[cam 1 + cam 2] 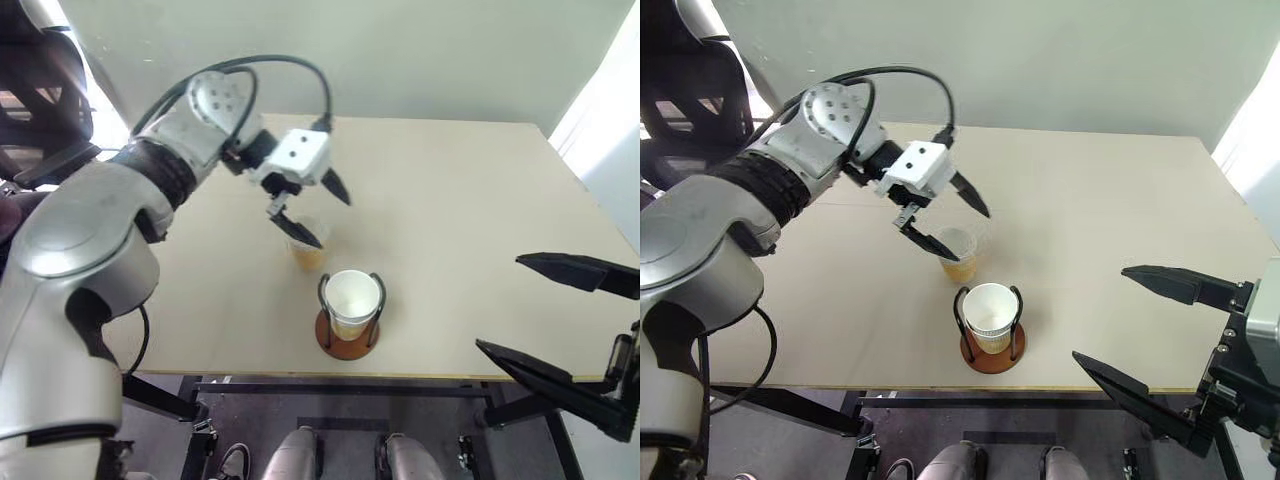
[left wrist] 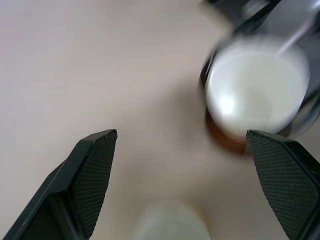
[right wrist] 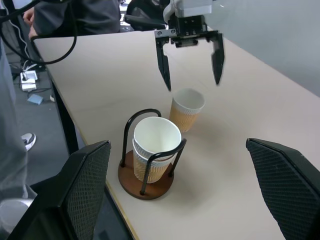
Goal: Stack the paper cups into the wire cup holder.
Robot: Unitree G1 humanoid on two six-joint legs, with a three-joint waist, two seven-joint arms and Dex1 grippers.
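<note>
Fingers of the left gripper (image 3: pixel 190 62) stand wide apart and empty, hanging above a single cup (image 3: pixel 187 109) that stands upright on the table (image 1: pixel 460 200) — no contact between fingers and cup is visible in the right wrist view. Fingers of the right gripper (image 1: pixel 1140 325) are likewise spread wide, holding nothing, at the near right edge of the table, well apart from the cups.

Just beside the free cup, toward the robot, stands the holder (image 3: pixel 146 182): a round brown base with two black wire loops rising from it. Nested cups (image 3: pixel 156 145) sit upright between the loops; the right wrist view shows a second rim below the top one, so at least two cups appear stacked there. How many exactly cannot be told for certain.

Progress, as judged from this arrangement — most of the stacking seems done, with one cup left outside the holder. What remains: close the left fingers on the free cup, lift it clear, carry it over the holder and lower it into the top cup between the loops. The holder and the free cup stand close together, so a careless descent could nudge either; the light cup may also tip if pinched off-centre.

One person sits at the far end of the table in the right wrist view.
</note>
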